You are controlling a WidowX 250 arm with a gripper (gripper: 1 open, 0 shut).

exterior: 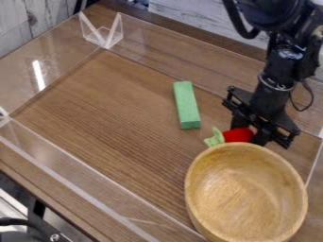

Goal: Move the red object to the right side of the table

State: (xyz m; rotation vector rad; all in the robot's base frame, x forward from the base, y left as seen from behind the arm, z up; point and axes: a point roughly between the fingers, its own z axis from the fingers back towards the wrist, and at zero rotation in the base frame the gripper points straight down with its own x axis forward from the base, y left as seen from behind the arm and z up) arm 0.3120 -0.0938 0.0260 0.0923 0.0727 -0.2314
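Brown wood tabletop (94,118), clear low walls (38,83); claw (240,134) pinching red strawberry (235,137).

I have a brown wood table (94,132) with stripes in the wood. A big round wooden bowl (246,194) sits on it, at the near right, and I can see right inside. A long green block (187,105) lies flat on the wood, farther away than the bowl and a bit to its left. Low see-through walls (60,178) stand along the sides of my table.
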